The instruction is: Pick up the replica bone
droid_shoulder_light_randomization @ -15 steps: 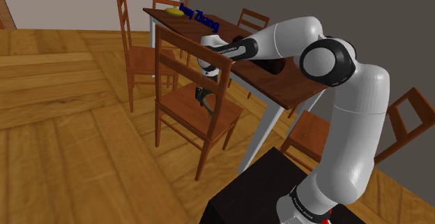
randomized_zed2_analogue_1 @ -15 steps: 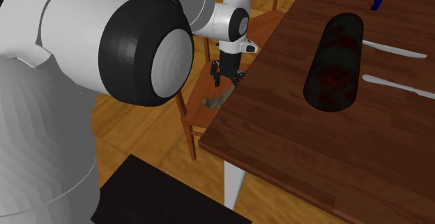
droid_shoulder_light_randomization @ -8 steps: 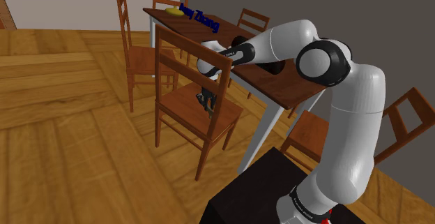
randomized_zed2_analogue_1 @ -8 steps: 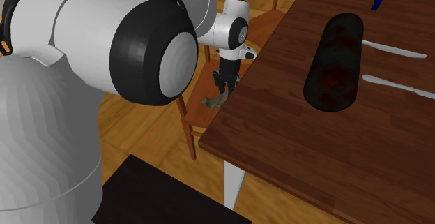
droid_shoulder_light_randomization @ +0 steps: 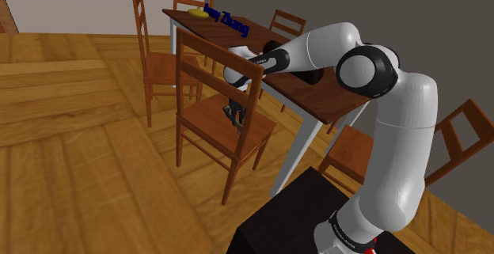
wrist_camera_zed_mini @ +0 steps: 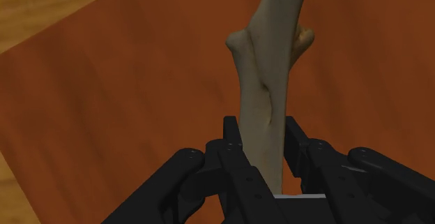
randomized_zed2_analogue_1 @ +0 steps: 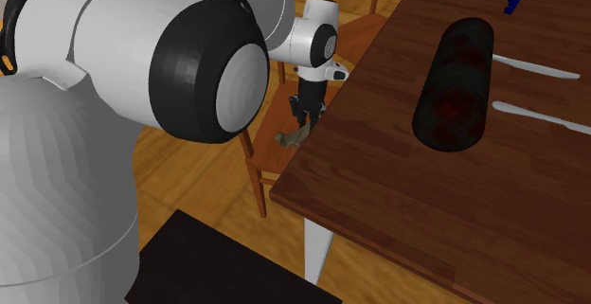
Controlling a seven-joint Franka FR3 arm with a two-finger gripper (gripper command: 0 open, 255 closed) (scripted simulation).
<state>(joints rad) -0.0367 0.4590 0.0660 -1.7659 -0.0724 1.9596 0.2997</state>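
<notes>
Fingers of the gripper (wrist_camera_zed_mini: 263, 133) clamp both sides of the pale bone (wrist_camera_zed_mini: 268, 62), which lies on the reddish-brown seat of a wooden chair (droid_shoulder_light_randomization: 203, 123) just beside the dark table (randomized_zed2_analogue_1: 398, 198), its knobby end pointing away from the hand

Bright, even, flat light; soft gradient shading on arm (droid_shoulder_light_randomization: 408, 134); wood floor (droid_shoulder_light_randomization: 79, 157) evenly lit.

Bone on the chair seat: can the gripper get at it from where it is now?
Likely yes. The gripper is down at the chair seat with the bone between its fingers, which look closed against both sides; nothing else stands in the way.
</notes>
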